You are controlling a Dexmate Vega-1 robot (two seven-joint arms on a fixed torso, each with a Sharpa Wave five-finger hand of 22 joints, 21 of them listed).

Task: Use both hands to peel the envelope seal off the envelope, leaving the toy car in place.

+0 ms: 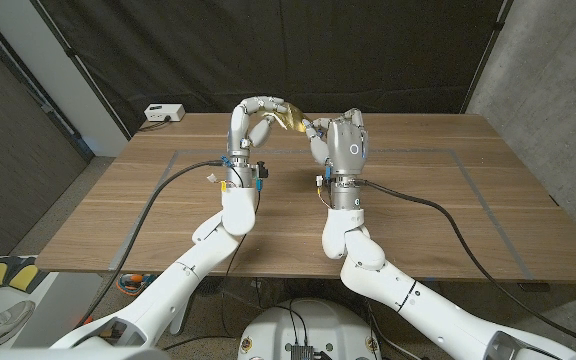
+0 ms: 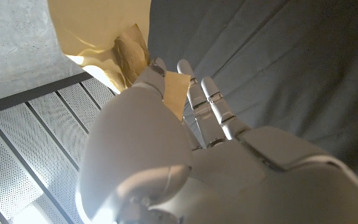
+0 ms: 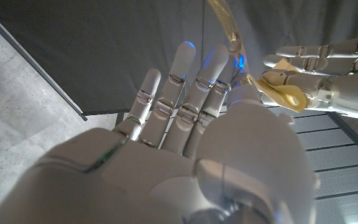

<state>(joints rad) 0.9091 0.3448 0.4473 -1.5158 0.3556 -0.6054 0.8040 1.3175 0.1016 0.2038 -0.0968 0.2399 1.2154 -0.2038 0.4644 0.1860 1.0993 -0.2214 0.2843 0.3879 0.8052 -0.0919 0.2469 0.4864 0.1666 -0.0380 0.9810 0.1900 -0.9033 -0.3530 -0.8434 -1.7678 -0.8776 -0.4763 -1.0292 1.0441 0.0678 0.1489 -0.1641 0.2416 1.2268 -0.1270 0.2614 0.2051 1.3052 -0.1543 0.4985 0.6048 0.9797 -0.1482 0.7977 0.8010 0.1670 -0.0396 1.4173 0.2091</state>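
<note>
A crumpled tan paper envelope [image 1: 290,117] is held up above the middle of the brown wooden table [image 1: 418,200], between two raised white robot hands. The left hand [image 1: 258,112] is curled over it, fingers pinching its edge. The right hand [image 1: 340,140] is seen gripping the edge of the same envelope [image 3: 225,25] with its thumb and fingers, close beside the left fingers [image 3: 309,53].

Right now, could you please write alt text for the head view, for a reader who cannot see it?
Both robot hands are raised over a wooden table, meeting at a small yellowish envelope held between them: the left hand curls toward it, the right hand stands beside it. A white box sits at the table's far left corner.
</note>
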